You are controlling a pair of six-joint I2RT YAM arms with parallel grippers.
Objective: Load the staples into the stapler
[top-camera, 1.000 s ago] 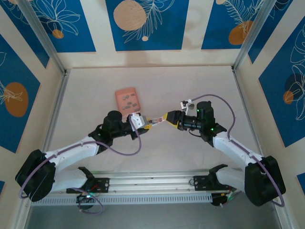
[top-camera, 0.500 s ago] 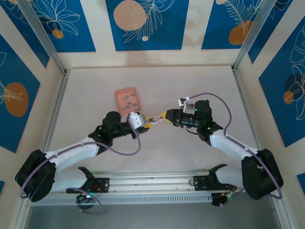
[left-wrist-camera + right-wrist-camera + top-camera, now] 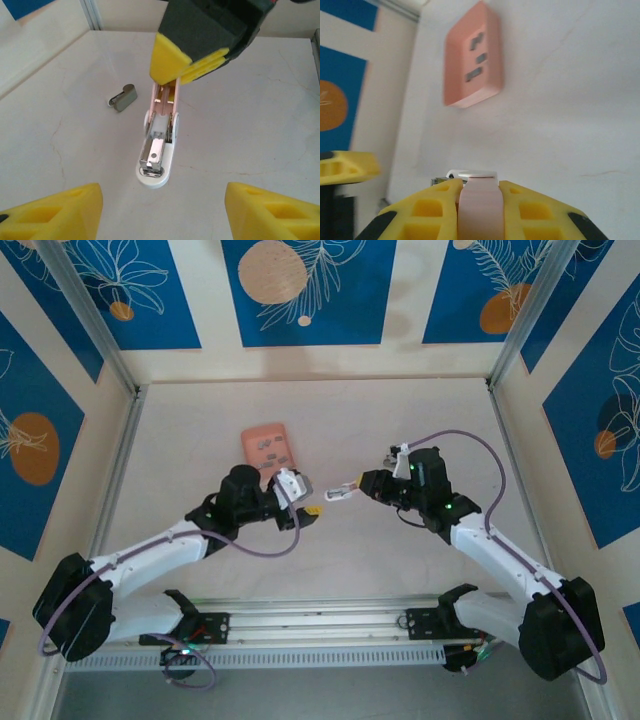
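Note:
The stapler [image 3: 159, 146], pink and white with its metal channel showing, hangs a little above the table. My right gripper [image 3: 360, 486] is shut on its pink rear end, whose yellow fingers [image 3: 186, 56] pinch it from above. In the right wrist view the pink stapler [image 3: 479, 210] fills the gap of the right gripper [image 3: 479, 192]. My left gripper [image 3: 162, 215] stands open in front of the stapler's white nose, with nothing between its fingers; from above the left gripper [image 3: 308, 497] sits just left of the stapler [image 3: 340, 492]. The staples [image 3: 476, 56] lie in the pink tray [image 3: 490, 30].
The pink tray [image 3: 268, 448] lies on the table beyond my left arm. A small grey-brown oval object [image 3: 123, 97] rests on the table beyond and to the right of the stapler. Aluminium frame posts and patterned walls close in the table on three sides.
My right gripper shut on the stapler's rear end. My left gripper then let go of the stapler and opened.

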